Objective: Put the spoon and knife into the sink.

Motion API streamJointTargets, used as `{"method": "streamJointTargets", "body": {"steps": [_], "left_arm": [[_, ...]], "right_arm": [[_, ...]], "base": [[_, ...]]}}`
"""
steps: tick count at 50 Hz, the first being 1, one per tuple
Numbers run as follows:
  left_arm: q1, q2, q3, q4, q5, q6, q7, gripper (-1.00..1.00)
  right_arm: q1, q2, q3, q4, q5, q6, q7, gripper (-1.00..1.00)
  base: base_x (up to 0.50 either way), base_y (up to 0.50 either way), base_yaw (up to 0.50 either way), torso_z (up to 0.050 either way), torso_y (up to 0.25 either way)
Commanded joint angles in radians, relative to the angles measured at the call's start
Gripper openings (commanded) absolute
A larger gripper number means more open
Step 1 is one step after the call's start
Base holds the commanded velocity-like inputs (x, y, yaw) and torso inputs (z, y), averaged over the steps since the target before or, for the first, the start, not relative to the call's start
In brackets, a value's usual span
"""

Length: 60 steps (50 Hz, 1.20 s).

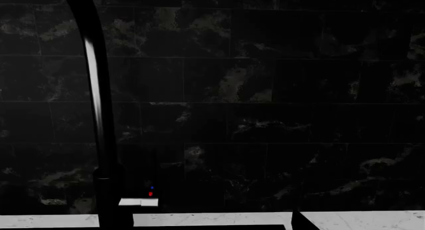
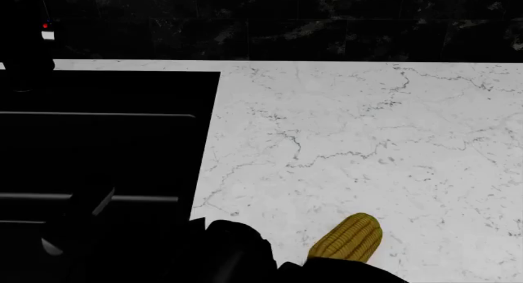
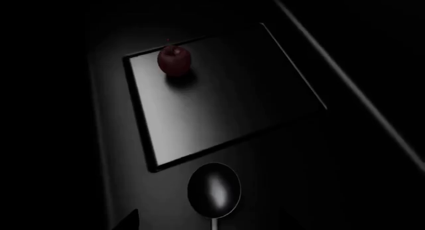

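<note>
The spoon [image 3: 214, 190] shows its glossy black bowl over the dark sink [image 3: 219, 105], its thin handle running back toward my right gripper [image 3: 212, 226]. One dark fingertip [image 3: 127, 221] stands well off to the side of the handle, so the jaws are apart. I cannot tell whether the spoon rests on the sink's ledge or hangs. In the head view the right gripper [image 2: 82, 206] is low over the sink [image 2: 106, 93]. Only one fingertip [image 1: 300, 221] of my left gripper [image 1: 212, 228] shows, off-centre, facing the faucet [image 1: 96, 90]. The knife is out of view.
A red apple [image 3: 174, 59] lies on the sink floor. A yellow corn cob [image 2: 347, 237] lies on the white marble counter [image 2: 368, 130] beside my right arm [image 2: 237, 252]. A black tiled wall [image 1: 265, 90] rises behind the faucet.
</note>
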Motion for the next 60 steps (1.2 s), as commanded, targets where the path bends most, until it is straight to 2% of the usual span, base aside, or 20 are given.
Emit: {"method": "streamJointTargets", "body": {"steps": [1, 9, 14, 15, 21, 23, 24, 32, 37, 39, 46, 50, 52, 53, 58, 60], "left_arm": [[-0.012, 0.015, -0.020, -0.002, 0.017, -0.015, 0.003, 1.00], [-0.026, 0.020, -0.009, -0.008, 0.013, -0.016, -0.001, 1.00], [-0.030, 0.020, -0.008, -0.009, 0.010, -0.019, -0.004, 1.00], [-0.030, 0.018, -0.011, -0.002, 0.006, -0.024, -0.004, 1.00], [-0.035, 0.016, -0.014, 0.008, -0.003, -0.035, -0.006, 1.00], [-0.035, 0.015, -0.016, 0.009, -0.005, -0.037, -0.007, 1.00], [-0.035, 0.012, -0.019, 0.010, -0.006, -0.037, -0.005, 1.00], [-0.036, 0.009, -0.023, 0.015, -0.014, -0.041, -0.009, 1.00], [-0.030, 0.007, -0.026, 0.019, -0.018, -0.040, -0.010, 1.00], [-0.032, 0.006, -0.027, 0.023, -0.021, -0.045, -0.012, 1.00], [-0.028, 0.006, -0.032, 0.031, -0.029, -0.049, -0.015, 1.00], [-0.030, 0.008, -0.033, 0.030, -0.031, -0.050, -0.019, 1.00], [-0.031, 0.010, -0.032, 0.034, -0.035, -0.052, -0.020, 1.00], [-0.031, 0.008, -0.030, 0.032, -0.034, -0.050, -0.019, 1.00], [-0.029, 0.004, -0.028, 0.031, -0.037, -0.046, -0.019, 1.00], [-0.029, 0.000, -0.026, 0.025, -0.035, -0.040, -0.020, 1.00]], "right_arm": [[0.068, -0.008, -0.030, -0.032, 0.125, -0.020, 0.021, 1.00], [0.237, -0.008, -0.024, -0.074, 0.225, -0.026, 0.117, 1.00], [0.285, 0.021, -0.017, -0.132, 0.229, -0.004, 0.165, 1.00], [0.324, 0.078, -0.011, -0.207, 0.242, 0.022, 0.196, 1.00], [0.344, 0.245, 0.014, -0.351, 0.288, 0.046, 0.291, 1.00], [0.345, 0.265, 0.016, -0.372, 0.287, 0.046, 0.297, 1.00], [0.346, 0.339, 0.025, -0.435, 0.304, 0.050, 0.335, 1.00], [0.361, 0.634, 0.125, -0.707, 0.403, -0.001, 0.510, 1.00], [0.453, 0.833, 0.239, -0.908, 0.543, -0.034, 0.660, 1.00], [0.543, 0.921, 0.290, -0.971, 0.633, -0.009, 0.727, 1.00], [0.676, 1.125, 0.359, -1.053, 0.789, 0.037, 0.879, 1.00], [0.648, 1.193, 0.362, -1.108, 0.805, -0.028, 0.990, 1.00], [0.640, 1.215, 0.362, -1.146, 0.719, -0.040, 1.077, 1.00], [0.606, 1.232, 0.359, -1.159, 0.741, -0.088, 1.059, 1.00], [0.579, 1.297, 0.352, -1.225, 0.671, -0.105, 1.140, 1.00], [0.544, 1.339, 0.359, -1.264, 0.650, -0.192, 1.128, 1.00]], "base": [[0.00, 0.00, 0.00, 0.000, 0.000], [0.00, 0.00, 0.00, 0.000, 0.000], [0.00, 0.00, 0.00, 0.000, 0.000], [0.00, 0.00, 0.00, 0.000, 0.000], [0.00, 0.00, 0.00, 0.000, 0.000], [0.00, 0.00, 0.00, 0.000, 0.000], [0.00, 0.00, 0.00, 0.000, 0.000], [0.00, 0.00, 0.00, 0.000, 0.000], [0.00, 0.00, 0.00, 0.000, 0.000], [0.00, 0.00, 0.00, 0.000, 0.000], [0.00, 0.00, 0.00, 0.000, 0.000], [0.00, 0.00, 0.00, 0.000, 0.000], [0.00, 0.00, 0.00, 0.000, 0.000], [0.00, 0.00, 0.00, 0.000, 0.000], [0.00, 0.00, 0.00, 0.000, 0.000], [0.00, 0.00, 0.00, 0.000, 0.000]]}}
